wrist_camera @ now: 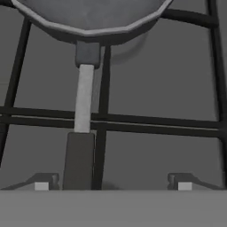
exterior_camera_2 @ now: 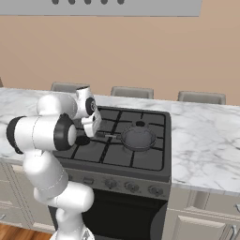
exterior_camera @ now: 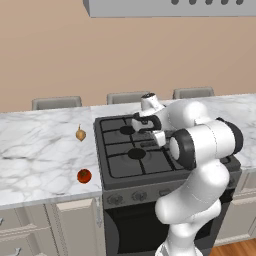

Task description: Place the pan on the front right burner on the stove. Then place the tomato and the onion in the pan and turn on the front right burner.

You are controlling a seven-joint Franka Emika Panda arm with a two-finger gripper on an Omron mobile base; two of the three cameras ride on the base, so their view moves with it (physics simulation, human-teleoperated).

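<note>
Gripper (wrist_camera: 113,185) is wide open and holds nothing. In the hand view its two fingertips (wrist_camera: 42,184) stand far apart low over the stove (exterior_camera_2: 154,169), with the pan's handle (wrist_camera: 80,155) running between them, close beside the left tip; contact there can't be told.

Pan (exterior_camera_2: 138,137) sits flat on the grates over the front right burner, handle pointing left toward the hand. The burner cap itself is hidden under it. The pan body lies just inside the stove's right edge, near the front.

Tomato (exterior_camera: 84,176) sits on the counter (exterior_camera: 35,150) left of the stove, near the front edge. Onion (exterior_camera: 80,134) is on the same stretch of counter, farther back, stalk up. The two are well apart from each other, and neither touches the stove.

Open room: bare marble all around both vegetables. The left-hand grates (exterior_camera: 131,152) are bare. Right-hand end of the knob row (exterior_camera_2: 131,186) along the stove front is unobstructed in the right base view. The arm's elbow (exterior_camera: 205,142) hangs over the stove's near right corner in the left base view. Range hood (exterior_camera: 170,7) is high overhead, well above the arm.
</note>
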